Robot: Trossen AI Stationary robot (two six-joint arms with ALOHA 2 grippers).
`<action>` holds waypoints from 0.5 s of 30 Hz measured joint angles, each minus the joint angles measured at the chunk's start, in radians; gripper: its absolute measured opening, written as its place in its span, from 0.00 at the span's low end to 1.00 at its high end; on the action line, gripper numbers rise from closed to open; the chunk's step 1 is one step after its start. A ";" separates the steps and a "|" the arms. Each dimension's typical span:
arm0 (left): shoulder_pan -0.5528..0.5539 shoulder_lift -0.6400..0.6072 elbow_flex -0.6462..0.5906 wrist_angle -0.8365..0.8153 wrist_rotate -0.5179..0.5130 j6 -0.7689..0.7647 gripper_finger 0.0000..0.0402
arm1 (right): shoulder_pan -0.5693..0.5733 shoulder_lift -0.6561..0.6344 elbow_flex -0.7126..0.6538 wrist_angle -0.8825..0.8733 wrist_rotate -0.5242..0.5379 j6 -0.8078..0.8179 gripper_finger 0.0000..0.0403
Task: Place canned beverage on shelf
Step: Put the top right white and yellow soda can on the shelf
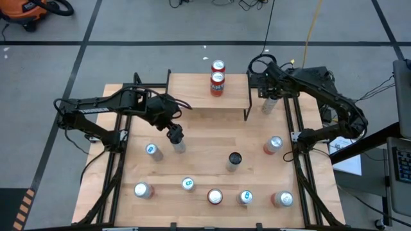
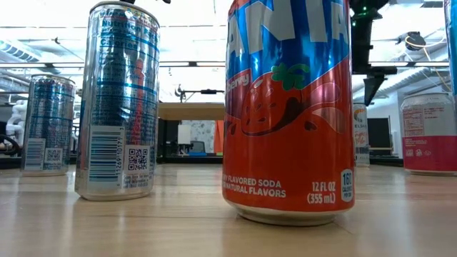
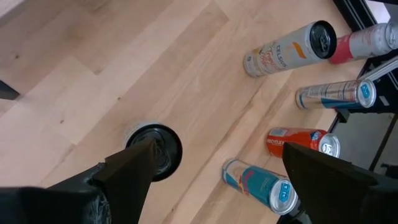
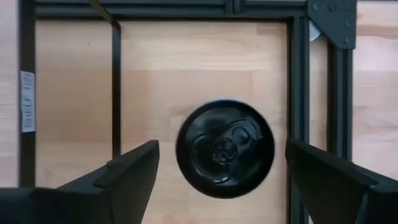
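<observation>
High view: shelf [image 1: 199, 96] holds two cans [image 1: 218, 84]; both grippers [image 1: 176, 136] apparently spread, empty.

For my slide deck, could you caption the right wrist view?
Right gripper open, poised above an upright black-topped can beside the shelf leg.

Lab: monitors [image 2: 376, 133], ceiling strip lights [image 2: 50, 32]

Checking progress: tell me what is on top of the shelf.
Two red cans stand on the shelf, near its far edge. The space beneath its board is hidden.
</observation>
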 joint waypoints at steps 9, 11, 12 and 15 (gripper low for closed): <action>0.000 0.000 0.000 0.000 -0.001 -0.008 0.87 | -0.012 0.000 -0.043 0.085 -0.003 -0.002 0.81; 0.000 0.000 0.000 0.000 -0.001 -0.009 0.87 | -0.019 0.003 -0.043 0.085 -0.005 -0.002 0.79; 0.000 0.000 0.000 0.000 -0.001 -0.010 0.87 | -0.023 0.006 -0.043 0.085 -0.005 -0.003 0.79; 0.000 0.000 0.000 0.000 -0.006 -0.010 0.87 | -0.037 0.018 -0.043 0.084 -0.008 -0.026 0.76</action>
